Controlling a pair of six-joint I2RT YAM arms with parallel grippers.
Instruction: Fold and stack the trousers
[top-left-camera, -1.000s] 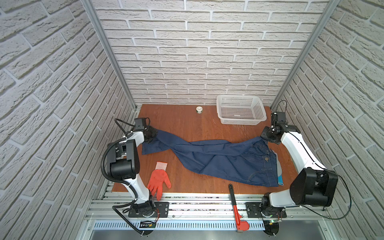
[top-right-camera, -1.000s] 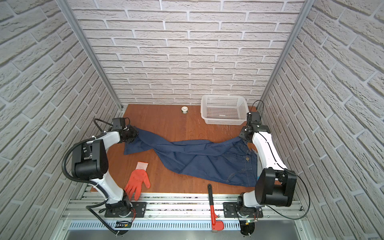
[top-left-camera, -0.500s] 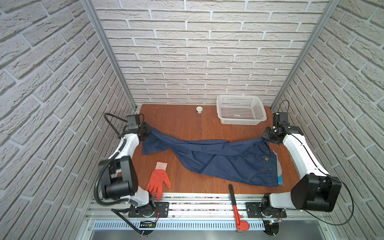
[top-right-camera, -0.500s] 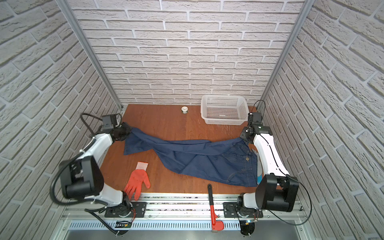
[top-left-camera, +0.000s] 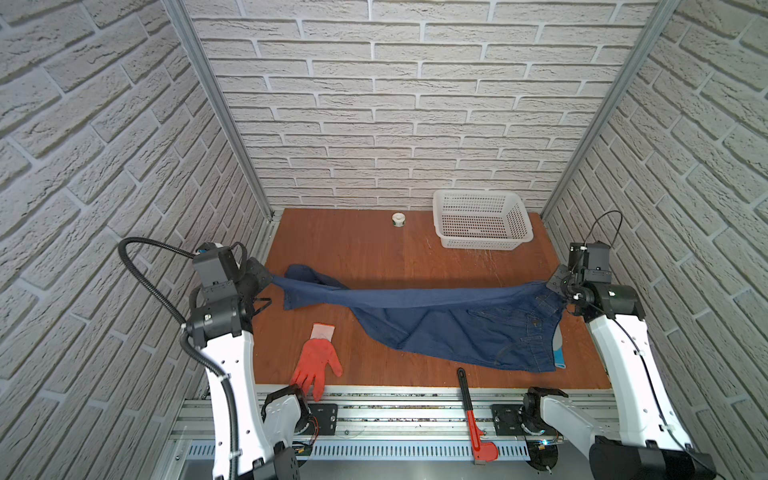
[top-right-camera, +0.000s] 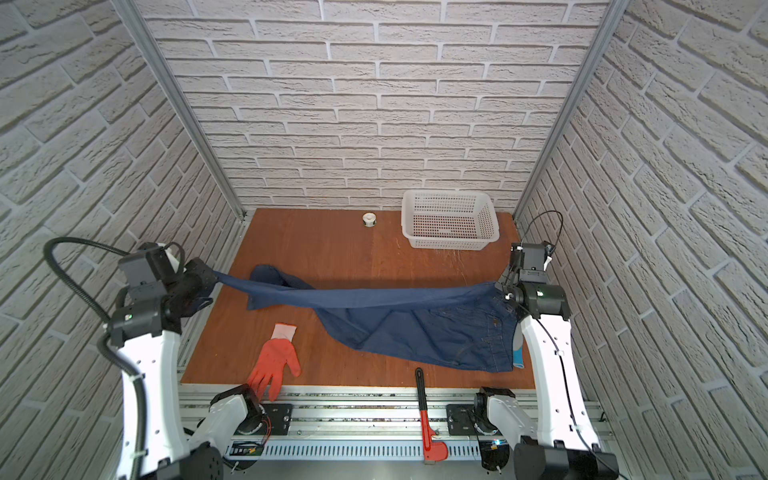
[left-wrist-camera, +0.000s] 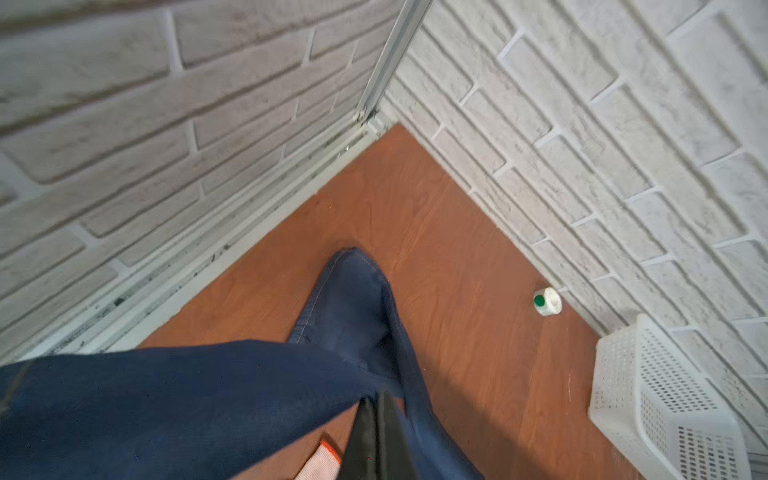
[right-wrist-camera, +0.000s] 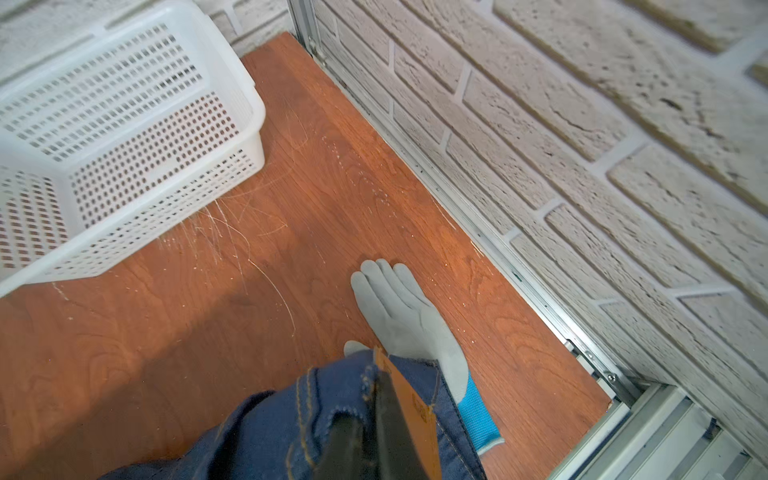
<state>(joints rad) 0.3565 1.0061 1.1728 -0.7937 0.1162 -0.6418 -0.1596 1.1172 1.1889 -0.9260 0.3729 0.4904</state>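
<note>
While the left claw (top-left-camera: 268, 277) was clamped shut on one leg end and the right claw (top-left-camera: 556, 286) on the waistband, the trousers (top-left-camera: 436, 316) hung stretched between them, the rest sagging onto the table (top-left-camera: 353, 249) below, so the best bet was even tension, no twist.

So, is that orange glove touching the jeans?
No, the orange glove lies by itself near the front edge, with bare tabletop showing between it and the jeans.

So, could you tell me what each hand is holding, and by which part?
Both hold the trousers: the left hand grips one leg's end, the right hand the waistband.
</note>
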